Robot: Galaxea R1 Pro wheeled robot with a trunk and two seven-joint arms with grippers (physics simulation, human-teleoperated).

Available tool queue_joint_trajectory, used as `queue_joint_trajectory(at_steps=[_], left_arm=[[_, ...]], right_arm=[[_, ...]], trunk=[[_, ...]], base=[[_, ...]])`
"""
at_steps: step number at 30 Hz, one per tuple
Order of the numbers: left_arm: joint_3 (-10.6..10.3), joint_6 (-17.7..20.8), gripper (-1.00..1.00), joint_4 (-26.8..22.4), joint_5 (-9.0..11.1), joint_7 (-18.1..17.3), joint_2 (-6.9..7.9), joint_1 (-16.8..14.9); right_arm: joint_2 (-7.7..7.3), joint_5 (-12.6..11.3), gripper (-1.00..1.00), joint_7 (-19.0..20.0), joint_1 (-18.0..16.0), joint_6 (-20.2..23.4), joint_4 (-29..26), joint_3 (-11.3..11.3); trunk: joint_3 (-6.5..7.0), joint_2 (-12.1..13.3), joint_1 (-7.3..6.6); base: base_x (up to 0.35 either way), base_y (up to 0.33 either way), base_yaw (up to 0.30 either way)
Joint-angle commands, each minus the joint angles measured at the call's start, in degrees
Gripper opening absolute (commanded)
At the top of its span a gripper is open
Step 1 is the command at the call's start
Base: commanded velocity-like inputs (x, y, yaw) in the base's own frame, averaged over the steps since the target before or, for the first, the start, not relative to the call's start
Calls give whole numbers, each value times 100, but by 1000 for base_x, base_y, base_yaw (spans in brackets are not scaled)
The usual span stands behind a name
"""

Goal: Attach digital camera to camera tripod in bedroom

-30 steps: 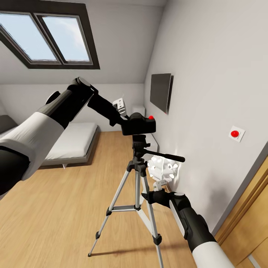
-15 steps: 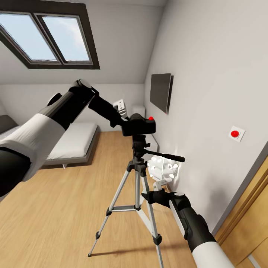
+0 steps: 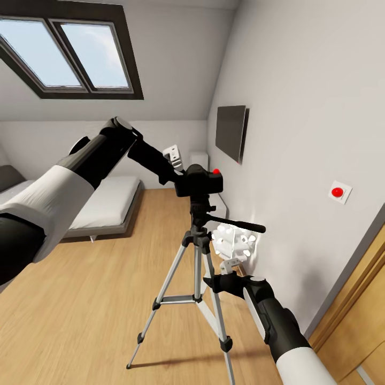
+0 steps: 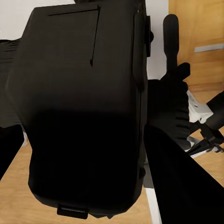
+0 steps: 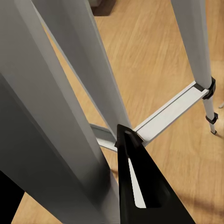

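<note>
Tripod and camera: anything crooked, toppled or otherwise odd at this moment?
Nothing stands out. The tripod stands upright on the wood floor with legs spread, and the camera is held just above its head, the left arm reaching to it. The right claw hovers well below the pan handle.

Left arm (image 3: 80,171) outstretched, right arm (image 3: 278,321) low

Digital camera (image 3: 199,181): black, chunky, red button on top, held just above tripod head. Camera tripod (image 3: 195,278): upright, silver-grey legs spread on wood floor (black pan handle pointing toward wall).
</note>
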Motion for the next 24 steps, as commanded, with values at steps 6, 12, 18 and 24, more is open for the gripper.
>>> queue_joint_trajectory(at_steps=[6,12,18,24], left_arm=[[-15,46,-100,-9,-3,-25,-6,-7],[-19,47,100,-9,-26,-8,-42,-7],[-16,47,100,-9,-37,-4,-43,-6],[-16,47,100,-8,-41,-4,-43,-6]], right_arm=[[2,47,-100,43,-3,34,63,-8],[2,47,-100,52,-3,38,63,-8],[2,47,-100,52,-3,37,63,-8],[2,47,-100,55,-3,38,63,-8]], trunk=[[-13,-8,4],[-13,-8,4],[-13,-8,4],[-13,-8,4]], base=[[0,0,0],[0,0,0],[0,0,0],[0,0,0]])
